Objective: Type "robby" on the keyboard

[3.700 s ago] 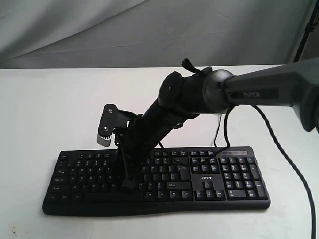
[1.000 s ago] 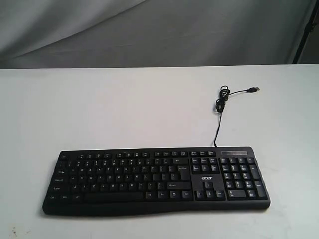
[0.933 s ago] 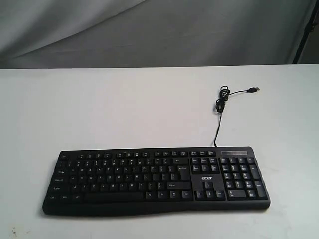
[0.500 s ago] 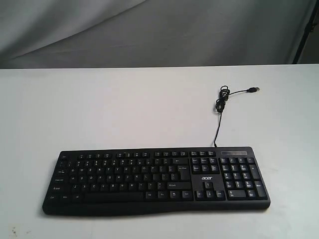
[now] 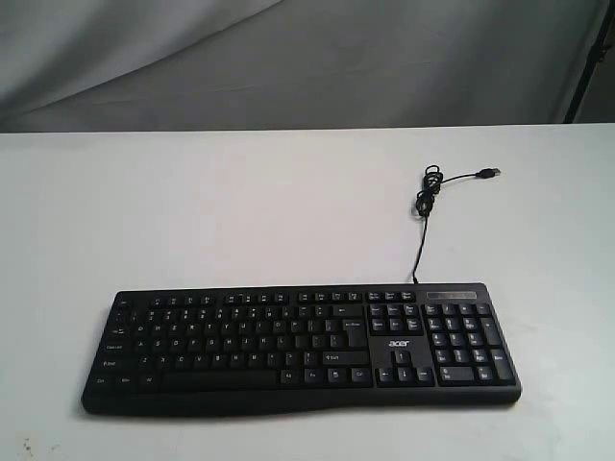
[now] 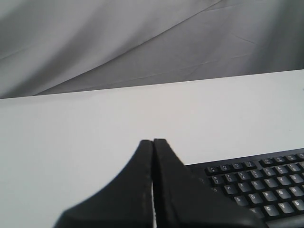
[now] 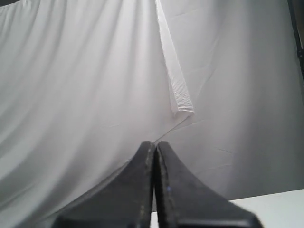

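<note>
The black keyboard (image 5: 298, 348) lies flat near the front of the white table, its acer logo by the number pad. Its thin cable (image 5: 423, 206) runs back to a coiled loop and a loose USB plug. Neither arm shows in the exterior view. In the left wrist view my left gripper (image 6: 153, 141) is shut with nothing in it, pulled back off the keyboard's (image 6: 256, 183) number-row corner. My right gripper (image 7: 154, 143) is shut and empty, raised and facing the backdrop.
A grey-white cloth backdrop (image 5: 307, 58) hangs behind the table (image 5: 192, 211). A dark stand pole (image 5: 586, 58) rises at the far right. A strip of the table edge (image 7: 270, 204) shows low in the right wrist view.
Some seconds ago the right arm reached over the keyboard with its tip at the letter keys; it has since left the exterior view. The keyboard and the left gripper have not moved in the last second.
</note>
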Motion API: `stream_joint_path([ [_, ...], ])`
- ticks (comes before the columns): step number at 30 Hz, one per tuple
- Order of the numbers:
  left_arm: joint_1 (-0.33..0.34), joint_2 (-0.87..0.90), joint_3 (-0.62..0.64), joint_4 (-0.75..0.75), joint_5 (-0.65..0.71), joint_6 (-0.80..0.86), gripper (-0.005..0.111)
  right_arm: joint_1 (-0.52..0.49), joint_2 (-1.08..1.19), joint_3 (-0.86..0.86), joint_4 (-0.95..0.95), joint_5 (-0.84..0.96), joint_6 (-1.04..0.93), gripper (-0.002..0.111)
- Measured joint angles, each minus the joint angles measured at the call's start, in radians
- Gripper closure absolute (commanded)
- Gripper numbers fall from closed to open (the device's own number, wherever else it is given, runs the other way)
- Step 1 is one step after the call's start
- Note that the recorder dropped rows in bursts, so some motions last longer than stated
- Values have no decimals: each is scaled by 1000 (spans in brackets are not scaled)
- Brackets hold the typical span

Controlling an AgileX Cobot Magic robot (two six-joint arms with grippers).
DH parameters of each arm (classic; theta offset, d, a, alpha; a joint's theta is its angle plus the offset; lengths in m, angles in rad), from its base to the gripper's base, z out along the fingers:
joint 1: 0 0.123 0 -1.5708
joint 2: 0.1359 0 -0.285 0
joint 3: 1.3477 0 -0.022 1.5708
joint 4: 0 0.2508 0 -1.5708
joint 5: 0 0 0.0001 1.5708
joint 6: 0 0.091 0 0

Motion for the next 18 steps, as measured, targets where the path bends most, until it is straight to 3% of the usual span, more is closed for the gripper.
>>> stream_joint_path([
  [12,0,0,0,0,0,0,107,0,-69,178,-175,-25,60,108],
  [18,0,0,0,0,0,0,107,0,-71,321,-230,-139,62,108],
])
